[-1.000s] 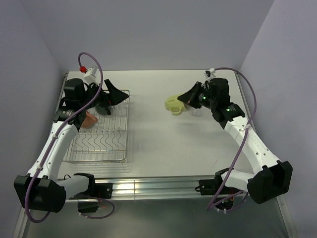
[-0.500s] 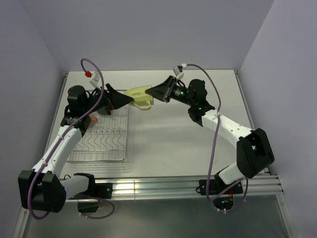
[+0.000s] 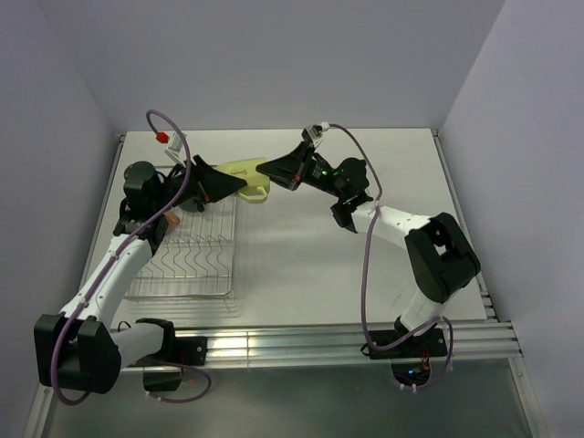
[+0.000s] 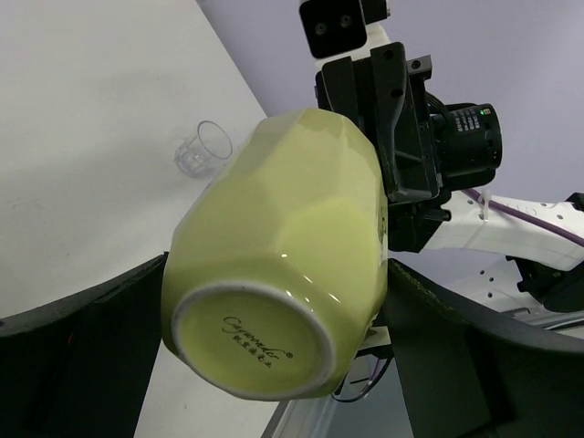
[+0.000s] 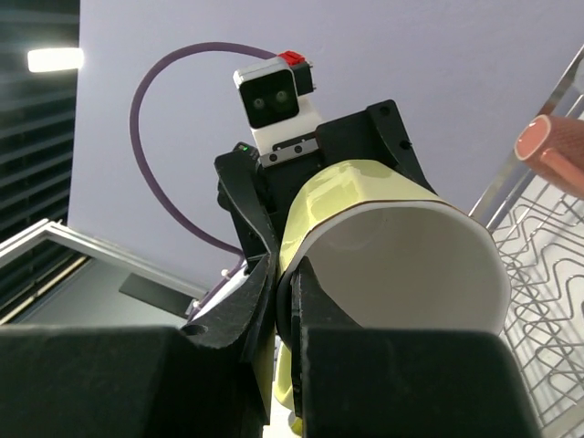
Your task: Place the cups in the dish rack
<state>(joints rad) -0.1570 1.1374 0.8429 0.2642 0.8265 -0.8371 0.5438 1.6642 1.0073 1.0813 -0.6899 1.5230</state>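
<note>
the pale yellow-green cup [image 3: 246, 173] is up off the surface [image 3: 310, 255], lying on its side between the two hands, in the top view just past the far right corner of the dish rack [image 3: 187, 251]. its base points toward the left arm and its open mouth toward the right arm.

the right hand [image 3: 274, 171] is clamped on the cup's rim. in the right wrist view its fingers [image 5: 255, 301] pinch the wall of the cup [image 5: 401, 246], one against the white inside and one against the outer face.

the left hand [image 3: 222, 181] reaches in from the other side. in the left wrist view the cup [image 4: 283, 255] fills the gap between the two dark fingers [image 4: 82, 365], its round base with a small printed mark facing the camera. the fingers sit close along each side of the base end, but i cannot tell whether they press on it or only flank it.

behind the cup in that same view the right hand's black body and its camera face back, and a clear glass tumbler [image 4: 203, 151] stands upright on the white surface [image 4: 73, 137], well apart from everything else.

the rack — silver wire with wavy prongs — lies flat on the left part of the surface. an orange mug [image 3: 167, 219] shows at its far left side, partly hidden by the left arm; the right wrist view catches its edge [image 5: 557, 151] above the rack wires [image 5: 538, 265].
</note>
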